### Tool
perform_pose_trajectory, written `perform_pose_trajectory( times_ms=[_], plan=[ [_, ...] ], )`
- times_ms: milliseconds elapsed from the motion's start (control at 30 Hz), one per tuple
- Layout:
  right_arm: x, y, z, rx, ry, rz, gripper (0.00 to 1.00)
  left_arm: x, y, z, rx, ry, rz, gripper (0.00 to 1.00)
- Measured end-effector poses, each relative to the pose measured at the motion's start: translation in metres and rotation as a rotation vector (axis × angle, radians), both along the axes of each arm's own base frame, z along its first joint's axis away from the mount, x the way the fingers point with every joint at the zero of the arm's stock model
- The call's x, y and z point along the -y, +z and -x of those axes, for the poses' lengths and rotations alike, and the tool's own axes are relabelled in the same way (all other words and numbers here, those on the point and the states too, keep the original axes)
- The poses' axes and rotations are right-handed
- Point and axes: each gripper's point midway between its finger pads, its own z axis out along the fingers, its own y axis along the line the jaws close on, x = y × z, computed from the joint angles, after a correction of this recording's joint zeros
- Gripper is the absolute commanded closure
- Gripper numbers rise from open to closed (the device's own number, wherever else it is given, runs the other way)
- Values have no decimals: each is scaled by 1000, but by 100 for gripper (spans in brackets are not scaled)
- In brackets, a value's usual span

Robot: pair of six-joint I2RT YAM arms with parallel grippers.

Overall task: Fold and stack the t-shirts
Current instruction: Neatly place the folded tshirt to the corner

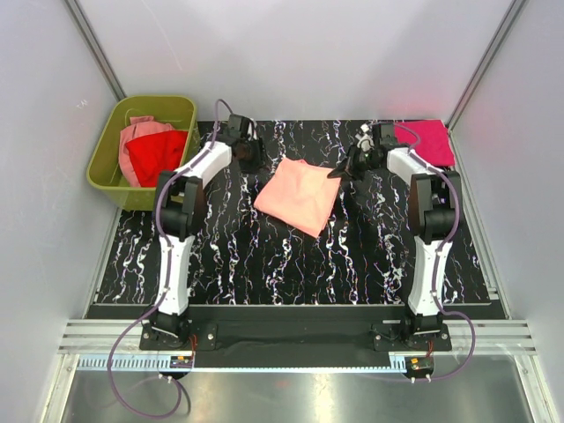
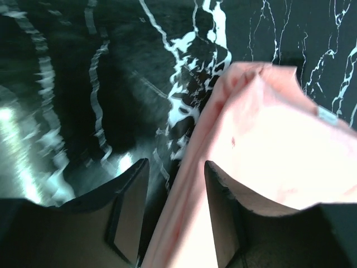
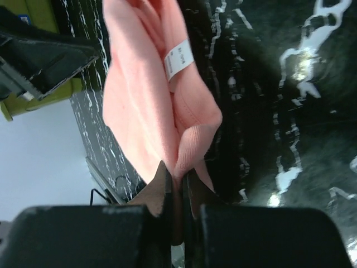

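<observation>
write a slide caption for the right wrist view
Right gripper shut on a fold of the salmon-peach t-shirt

Pale grey-white walls (image 1: 291,53) close the booth in on three sides, bare and evenly lit, with slim metal posts (image 1: 97,53) in the upper corners. The table top (image 1: 291,256) fills the middle, black with white marble veining, glossy under glare. An olive-green bin (image 1: 123,196) sits upper left. Aluminium rails (image 1: 291,337) cross the bottom.
</observation>
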Motion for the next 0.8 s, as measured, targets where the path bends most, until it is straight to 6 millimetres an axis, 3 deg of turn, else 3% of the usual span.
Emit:
perform_pose_trajectory(
  times_ms=[133, 300, 400, 467, 567, 633, 800],
  plan=[
    [-13, 23, -5, 33, -15, 49, 100, -19, 42, 9, 38, 22, -80, 50],
    [-22, 26, -6, 35, -19, 91, 100, -34, 113, 19, 151, 36, -114, 50],
    [-17, 24, -8, 44, -8, 145, 100, -40, 136, 33, 181, 34, -116, 49],
    [-7, 23, -15, 70, 11, 203, 100, -43, 139, 55, 160, 19, -130, 48],
    [8, 26, -34, 118, 37, 274, 100, -45, 121, 96, 93, -27, -182, 48],
    [23, 24, -44, 142, 46, 330, 100, -38, 111, 125, 47, -85, -223, 47],
    [60, 20, -59, 177, 75, 467, 100, -20, 103, 173, 15, -218, -273, 48]
  ],
)
